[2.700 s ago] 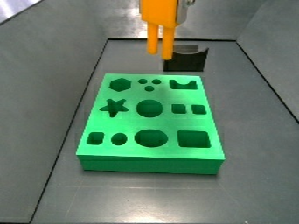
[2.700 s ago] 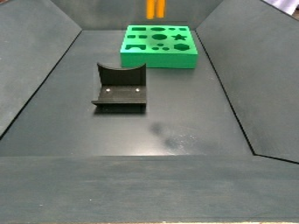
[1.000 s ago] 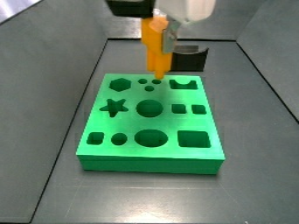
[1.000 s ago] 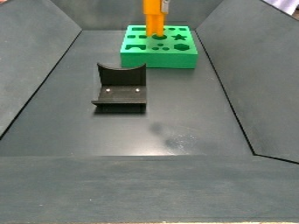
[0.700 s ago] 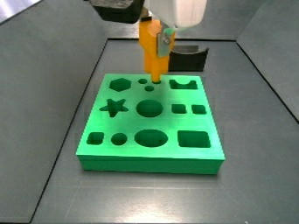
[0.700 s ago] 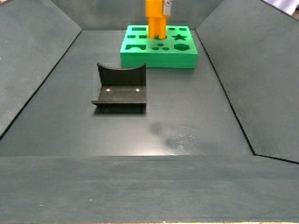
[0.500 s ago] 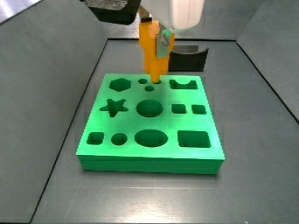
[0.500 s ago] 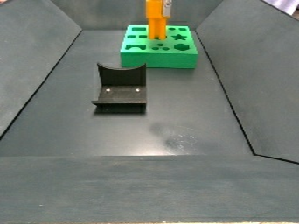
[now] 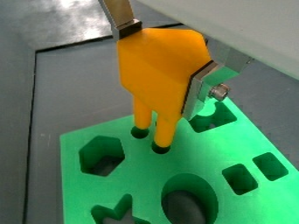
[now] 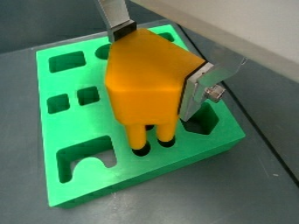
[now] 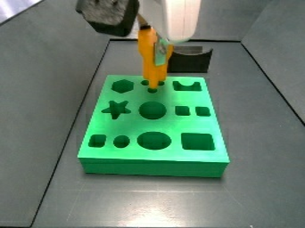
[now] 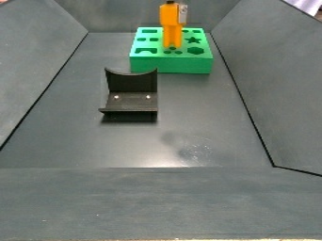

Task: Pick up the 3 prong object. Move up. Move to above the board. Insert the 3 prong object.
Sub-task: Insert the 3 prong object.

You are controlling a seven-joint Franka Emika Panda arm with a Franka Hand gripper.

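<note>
My gripper [image 9: 165, 52] is shut on the 3 prong object [image 9: 162, 74], an orange block held upright with its legs pointing down. It stands over the far part of the green board [image 9: 131, 178]. In both wrist views the prong tips are just above the board's small round holes [image 9: 153, 147]. The silver fingers [image 10: 204, 84] clamp the block's two sides [image 10: 142, 87]. In both side views the block [image 11: 150, 59] is just above the board [image 11: 179, 126], between the hexagon and the notched cutout. It also shows far away in a side view [image 12: 169, 23].
The dark fixture [image 12: 130, 92] stands on the floor nearer the camera than the board [image 12: 170, 64]; in a side view it is just behind the board [image 11: 191, 60]. Sloping grey walls enclose the floor.
The gripper has come down with the orange block. Its prongs were above the board's small holes and are now just above them.
</note>
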